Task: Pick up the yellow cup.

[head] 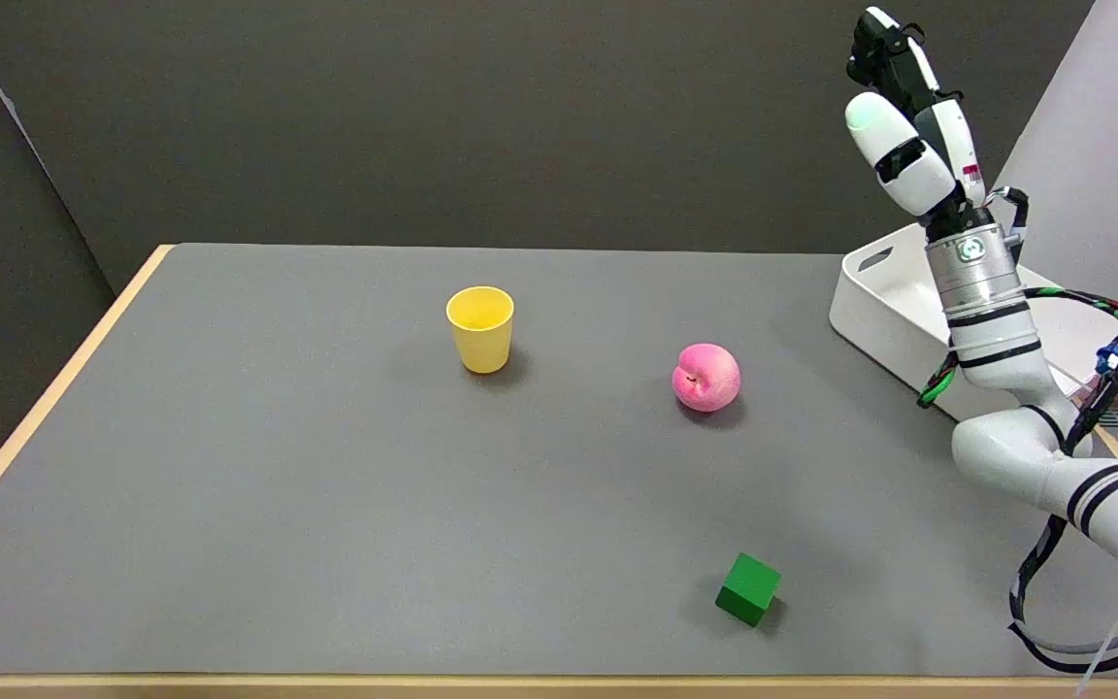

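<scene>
We saw the yellow cup (pixel 480 328) upright near the table's (pixel 229 505) far edge, left of a pink peach (pixel 706 377). Our robot hand (pixel 904 126) was raised by the right edge, holding nothing, fingers extended. We should approach sideways, closing around the cup's wall.

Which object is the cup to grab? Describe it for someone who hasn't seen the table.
On the grey table, look toward the far middle, left of the pink peach. The yellow cup stands there upright and alone, mouth open upward. It is the only yellow thing; the green cube sits far nearer the front edge.
</scene>
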